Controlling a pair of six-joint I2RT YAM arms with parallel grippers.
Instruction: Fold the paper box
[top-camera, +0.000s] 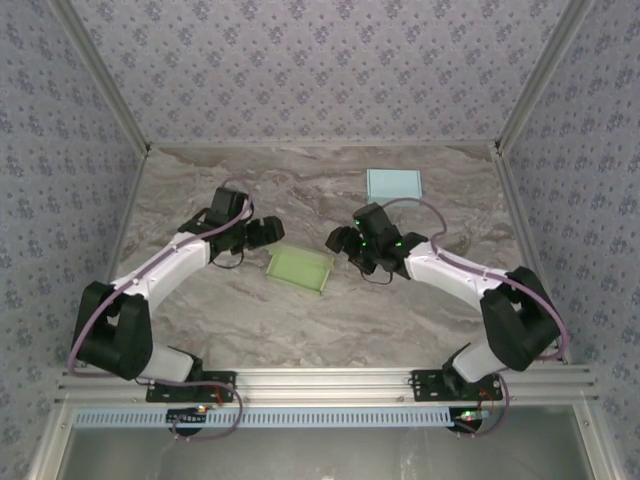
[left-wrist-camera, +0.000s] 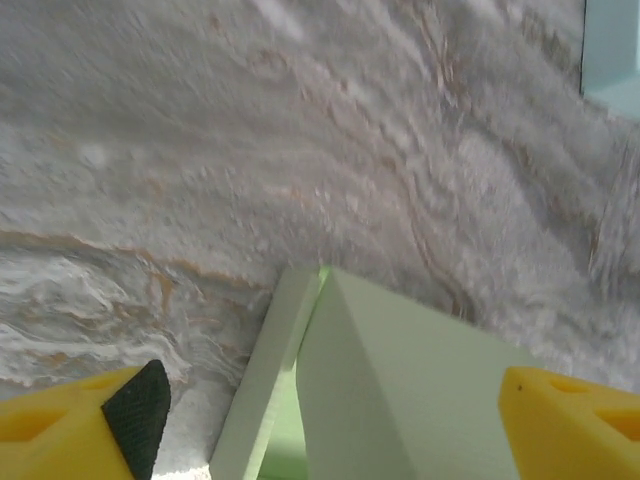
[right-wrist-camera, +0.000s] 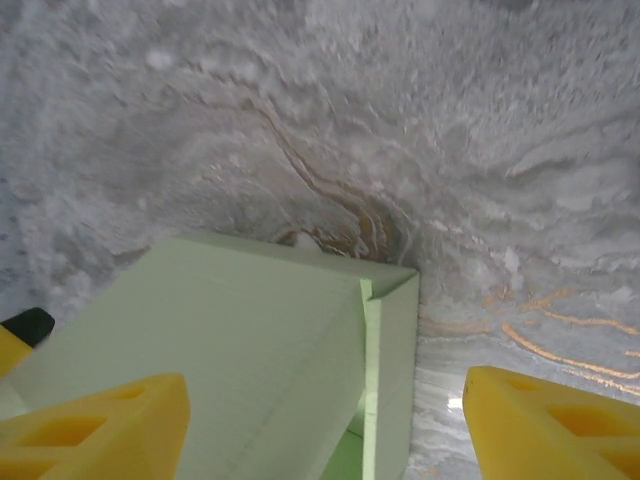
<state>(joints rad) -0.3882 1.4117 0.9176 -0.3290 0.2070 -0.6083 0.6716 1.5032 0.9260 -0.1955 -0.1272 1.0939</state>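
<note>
green box at mid-table, both grippers open on either side

the green paper box (top-camera: 300, 268) lies near the middle of the marble table (top-camera: 330, 330). it is a shallow open tray shape with its walls up, turned a little askew to the table's edges. the left wrist camera shows one corner close up: a broad pale green panel rises at a slant, with a narrow strip of wall alongside it and a thin gap between the two. the right wrist camera shows another corner, where a wide sloping panel meets a thin end wall at a small notch.

the left gripper (top-camera: 268, 232) sits just off the box's left end and the right gripper (top-camera: 338, 240) just off its right end, so the box is between them. both have their jaws parted. in the left wrist view the yellow fingers (left-wrist-camera: 60, 430) stand far apart at the bottom corners, one with a black pad (left-wrist-camera: 138, 415). the box shows in the gap, and neither finger touches it as far as i can see. in the right wrist view the fingers (right-wrist-camera: 100, 430) are spread just as wide. the nearer one overlaps the green panel in the picture, but i cannot tell whether it touches. neither gripper is clamped on anything.

further back and to the right, well apart from the green box, a pale blue box (top-camera: 393, 183) lies flat on the table. patterned walls (top-camera: 320, 70) close the table in on three sides.
</note>
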